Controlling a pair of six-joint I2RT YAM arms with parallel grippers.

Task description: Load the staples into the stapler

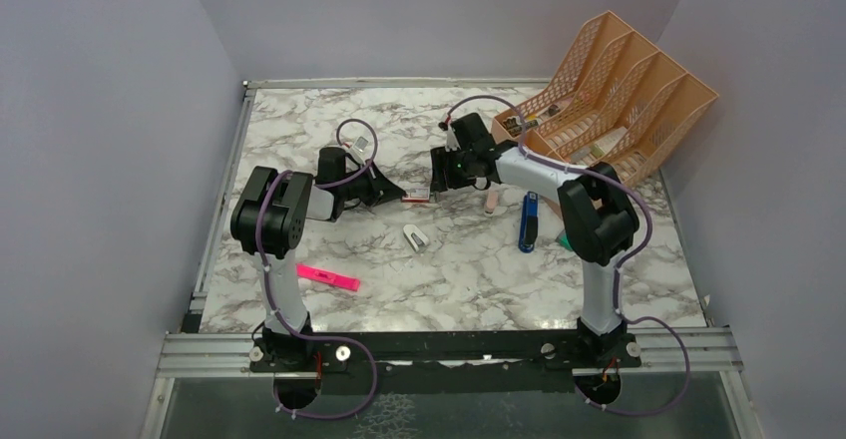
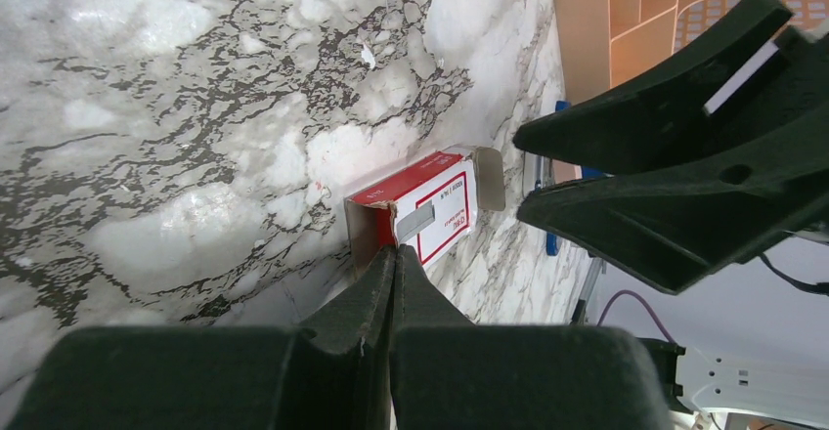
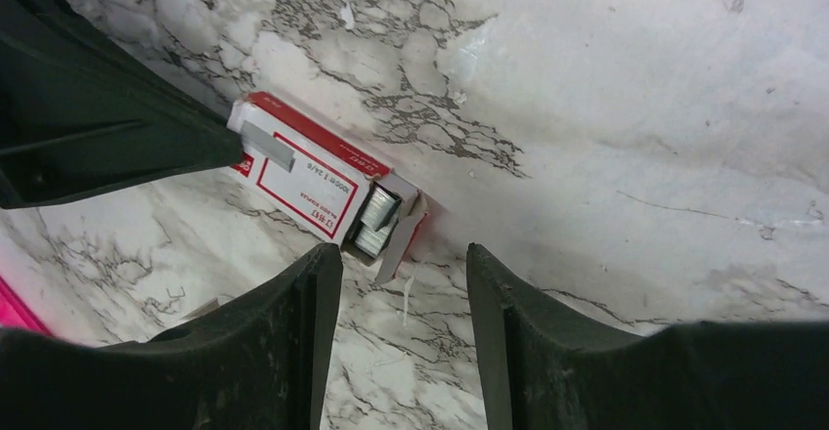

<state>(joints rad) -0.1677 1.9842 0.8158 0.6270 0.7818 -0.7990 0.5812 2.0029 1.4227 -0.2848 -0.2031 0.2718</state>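
Top external view: a small red-and-white box is seen lying flat near the middle of the marble table, between the two grippers, which face each other across it. The left gripper is brought in from the left and the right gripper from the right.

In the left wrist view, the left gripper's fingers are seen pressed together with no gap. Their tips are set against the near end of the box, where a brown cardboard flap stands open (whether a flap edge is pinched between them cannot be told).

In the right wrist view, the right gripper's jaws are held apart with nothing between them, and the tips are poised just beside the opposite end of the box. That end is open, with its flap folded outward. The staples are seen inside as a grey-silver block sitting in the mouth of the box. A grey rectangle is also seen on the box's white face near the far end (printed on or lying there, it cannot be told).

Elsewhere on the table, a long blue object is seen to the right of the box, beside the right arm. A small white item lies just in front of the box. A pink highlighter lies near the left arm's base, well apart from the box. An orange tray rack is placed at the far right corner.
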